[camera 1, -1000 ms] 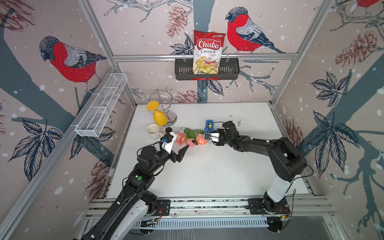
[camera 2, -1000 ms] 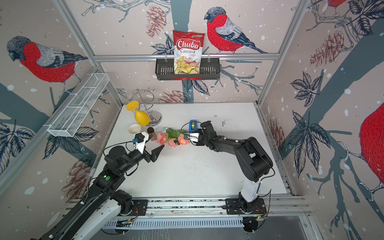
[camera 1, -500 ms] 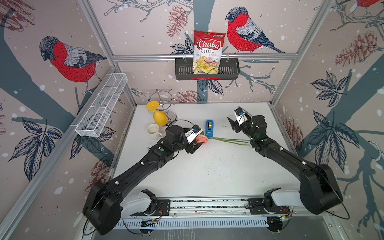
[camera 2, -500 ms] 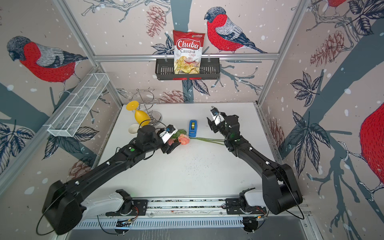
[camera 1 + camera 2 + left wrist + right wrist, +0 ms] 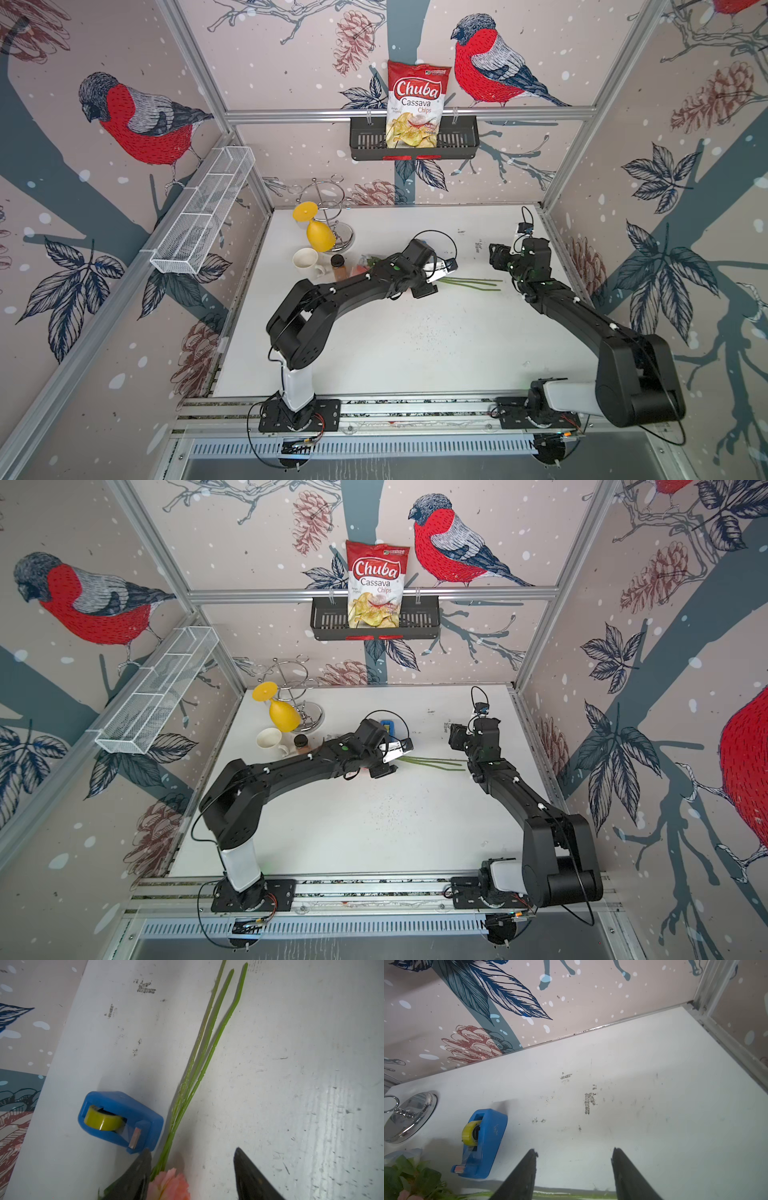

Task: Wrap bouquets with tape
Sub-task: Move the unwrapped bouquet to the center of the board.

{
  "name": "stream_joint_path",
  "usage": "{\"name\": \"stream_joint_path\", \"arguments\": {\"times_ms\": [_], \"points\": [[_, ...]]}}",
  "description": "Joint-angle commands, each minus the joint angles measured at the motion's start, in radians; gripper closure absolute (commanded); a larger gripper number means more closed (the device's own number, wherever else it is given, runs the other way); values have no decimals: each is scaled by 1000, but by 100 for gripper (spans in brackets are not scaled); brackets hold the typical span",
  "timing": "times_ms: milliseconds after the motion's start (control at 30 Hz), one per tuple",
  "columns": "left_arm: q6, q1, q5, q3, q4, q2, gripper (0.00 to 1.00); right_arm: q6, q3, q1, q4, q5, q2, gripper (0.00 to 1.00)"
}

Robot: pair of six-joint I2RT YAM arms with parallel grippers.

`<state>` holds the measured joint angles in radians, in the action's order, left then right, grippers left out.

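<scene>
The bunch of artificial pink-peach roses with long thin green stems lies flat on the white tabletop. In both top views its blooms are mostly hidden under the left arm, and its stems point toward the right arm. The small blue plastic dispenser with a yellowish-green tape roll stands just beside the stems, on the back-wall side. The left gripper hangs released over the spot where stems meet blooms, jaws apart, clasping nothing. The right gripper is likewise spread and empty, near the stem tips
</scene>
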<state>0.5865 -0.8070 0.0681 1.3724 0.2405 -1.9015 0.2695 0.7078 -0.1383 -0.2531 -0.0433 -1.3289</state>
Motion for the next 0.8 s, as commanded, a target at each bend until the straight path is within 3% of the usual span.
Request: {"name": "stream_joint_path", "arguments": {"times_ms": [0, 267, 467, 600, 767], "points": [[56, -22, -75, 98, 97, -95, 38, 44, -18, 26, 9, -34, 25, 40], [148, -43, -205, 307, 174, -307, 42, 72, -82, 123, 29, -53, 141, 39], [198, -45, -277, 368, 166, -378, 47, 67, -131, 140, 40, -60, 223, 38], [241, -46, -256, 386, 221, -409, 50, 60, -142, 140, 51, -56, 235, 38], [233, -35, -254, 381, 229, -421, 70, 61, -145, 138, 51, -61, 238, 39]]}}
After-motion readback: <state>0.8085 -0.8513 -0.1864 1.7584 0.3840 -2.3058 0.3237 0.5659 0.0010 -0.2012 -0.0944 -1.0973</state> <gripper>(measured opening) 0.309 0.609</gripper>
